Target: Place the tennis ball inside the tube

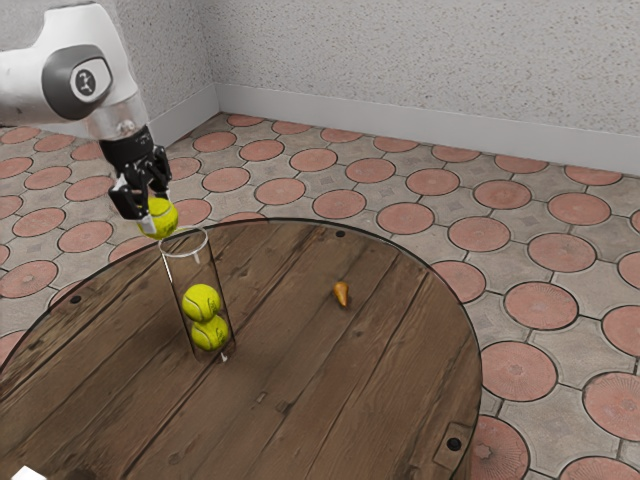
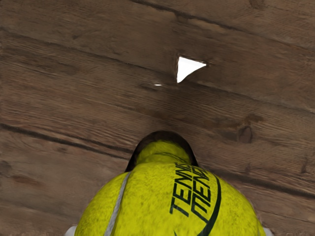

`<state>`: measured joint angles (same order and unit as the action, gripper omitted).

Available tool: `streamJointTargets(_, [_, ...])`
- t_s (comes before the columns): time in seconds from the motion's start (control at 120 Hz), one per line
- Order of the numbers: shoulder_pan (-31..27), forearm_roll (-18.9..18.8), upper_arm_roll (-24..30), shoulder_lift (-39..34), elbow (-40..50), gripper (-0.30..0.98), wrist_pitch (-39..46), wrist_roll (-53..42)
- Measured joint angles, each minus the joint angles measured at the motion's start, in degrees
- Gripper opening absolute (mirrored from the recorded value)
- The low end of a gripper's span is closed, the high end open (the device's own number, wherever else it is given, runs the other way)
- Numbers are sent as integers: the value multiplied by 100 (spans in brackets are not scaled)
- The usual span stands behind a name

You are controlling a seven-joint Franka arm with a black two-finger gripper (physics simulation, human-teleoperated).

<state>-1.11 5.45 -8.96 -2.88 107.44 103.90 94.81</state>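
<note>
The black two-finger gripper (image 1: 158,212) had the yellow tennis ball (image 2: 172,209) pinched between its fingertips, one on each side, which left the ball's underside free for a drop. In the exterior view the ball was up near the rim of the clear tube (image 1: 191,270), slightly toward the exterior view's left, and not inside it. The height made sense: the tube stood upright on the round plank table (image 1: 280,390), open end up, so the ball had to come in from above.

Two more tennis balls, the upper one (image 1: 201,302) resting on the lower one (image 1: 210,333), sat stacked in the tube (a single file, since the bore looked scarcely wider than a ball). Empty space above them seemed enough for the third. In the wrist view, part of the tube's mouth showed past the held ball, with yellow inside it, so the alignment was probably not quite centred; the next move called for a small shift over the opening, then a lowering and release. Let go off-centre, the ball might have struck the rim and tipped the tube.

The small orange-brown object (image 1: 342,294) lay well apart, out of the way.
</note>
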Motion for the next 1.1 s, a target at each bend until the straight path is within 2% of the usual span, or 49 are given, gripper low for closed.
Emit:
streamJointTargets(0.367, [169, 27, 218, 80, -140, 28, -250, 39])
streamJointTargets(0.625, [145, 27, 219, 89, -134, 53, -248, 56])
streamJointTargets(0.842, [72, 7, 243, 10, -136, 63, -446, 32])
streamJointTargets(0.925, [75, -162, 278, -42, -237, 65, -563, -522])
streamJointTargets(1.0, [66, -437, 369, -44, -602, 66, -648, -1449])
streamJointTargets(1.1, [144, -592, 406, -51, -953, 67, -841, -2587])
